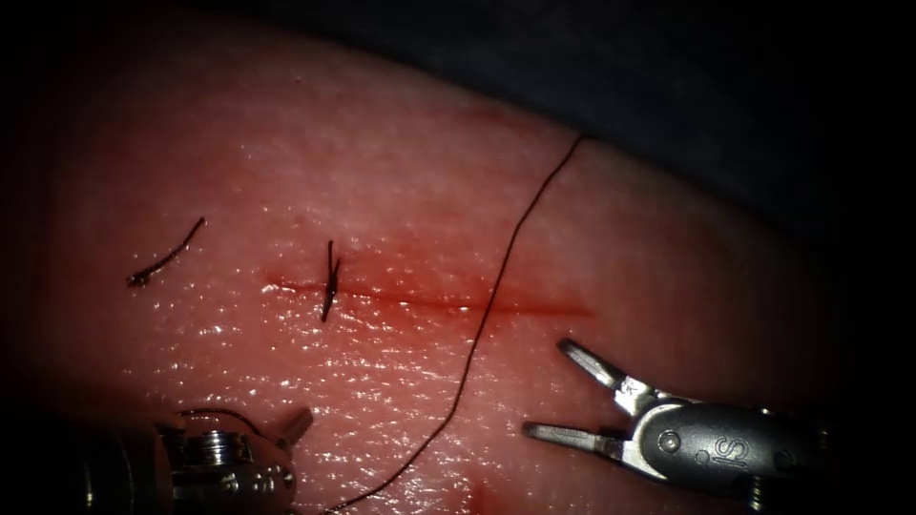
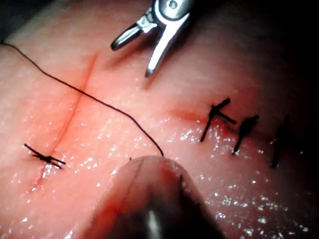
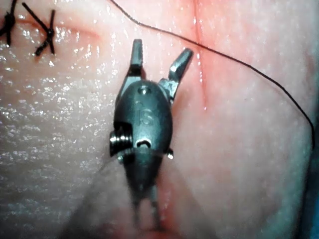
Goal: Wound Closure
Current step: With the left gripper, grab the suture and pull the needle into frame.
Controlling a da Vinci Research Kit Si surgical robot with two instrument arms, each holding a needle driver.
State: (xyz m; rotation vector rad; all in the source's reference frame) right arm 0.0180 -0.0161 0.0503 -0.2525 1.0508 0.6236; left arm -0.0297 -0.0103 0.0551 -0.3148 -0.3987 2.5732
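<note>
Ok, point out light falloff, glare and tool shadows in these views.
Endoscope view: light pools on the tissue and falls off to dark at the edges, dimming the left tool; glints speckle the wet surface below the cut. Left wrist view: the right tool, jaws open and empty, throws a shadow on the tissue.

wet glossy tissue [image 1: 382, 191], shiny metal fingers [image 1: 592, 363]

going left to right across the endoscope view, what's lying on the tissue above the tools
Cut end of thread → knotted stitch on the cut → long thread crossing the cut → open right tool, holding nothing.
</note>
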